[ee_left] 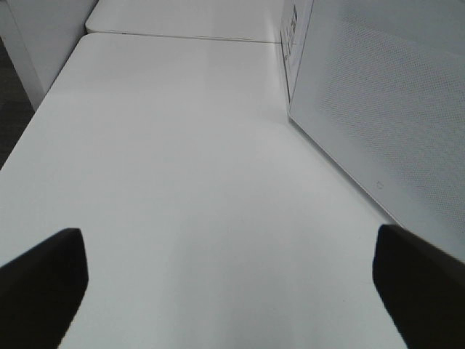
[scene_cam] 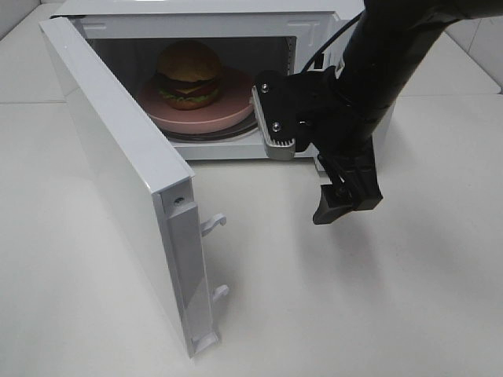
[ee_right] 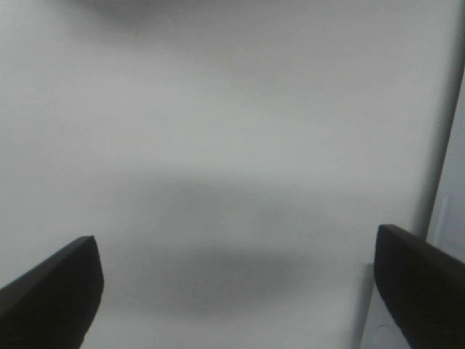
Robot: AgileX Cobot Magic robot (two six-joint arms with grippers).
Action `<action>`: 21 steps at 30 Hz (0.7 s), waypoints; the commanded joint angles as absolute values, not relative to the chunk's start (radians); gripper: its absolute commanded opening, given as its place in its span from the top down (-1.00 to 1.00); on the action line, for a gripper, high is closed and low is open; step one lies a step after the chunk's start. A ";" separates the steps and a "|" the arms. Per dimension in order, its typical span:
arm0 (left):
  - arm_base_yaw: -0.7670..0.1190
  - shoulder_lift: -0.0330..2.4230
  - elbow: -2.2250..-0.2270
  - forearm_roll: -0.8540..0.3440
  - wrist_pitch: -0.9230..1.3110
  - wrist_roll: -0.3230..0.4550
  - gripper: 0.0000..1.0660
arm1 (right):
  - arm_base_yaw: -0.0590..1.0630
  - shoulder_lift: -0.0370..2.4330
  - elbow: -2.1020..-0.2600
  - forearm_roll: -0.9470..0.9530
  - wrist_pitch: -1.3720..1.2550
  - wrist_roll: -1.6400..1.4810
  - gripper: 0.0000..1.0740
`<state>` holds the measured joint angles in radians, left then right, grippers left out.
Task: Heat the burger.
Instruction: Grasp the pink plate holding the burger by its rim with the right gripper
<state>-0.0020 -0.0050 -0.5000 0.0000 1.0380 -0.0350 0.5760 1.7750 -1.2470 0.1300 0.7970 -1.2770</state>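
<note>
As burger (scene_cam: 189, 72) sits in microwave (scene_cam: 236, 8), upper centre, prob nxt: shut door (scene_cam: 110, 149); L pincer (ee_left: 229, 280), R pincer (ee_right: 236, 287) gape empty.

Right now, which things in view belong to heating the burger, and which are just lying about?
Belong to the job:
- burger
- pink plate under it
- microwave holding both
- its door, swung open
- right claw, open, before the opening
- left claw, open, beside the door's outer face

Just there:
- white table; no loose items show
</note>
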 commanded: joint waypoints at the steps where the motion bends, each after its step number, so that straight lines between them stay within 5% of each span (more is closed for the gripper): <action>1: 0.000 -0.020 -0.498 0.006 1.035 -0.038 -0.89 | 0.582 1.820 -1.294 0.130 0.802 -1.341 -0.85; 21: 0.000 -0.020 -0.498 0.006 1.035 -0.038 -0.89 | 0.596 2.084 -1.621 0.195 0.827 -1.414 -0.85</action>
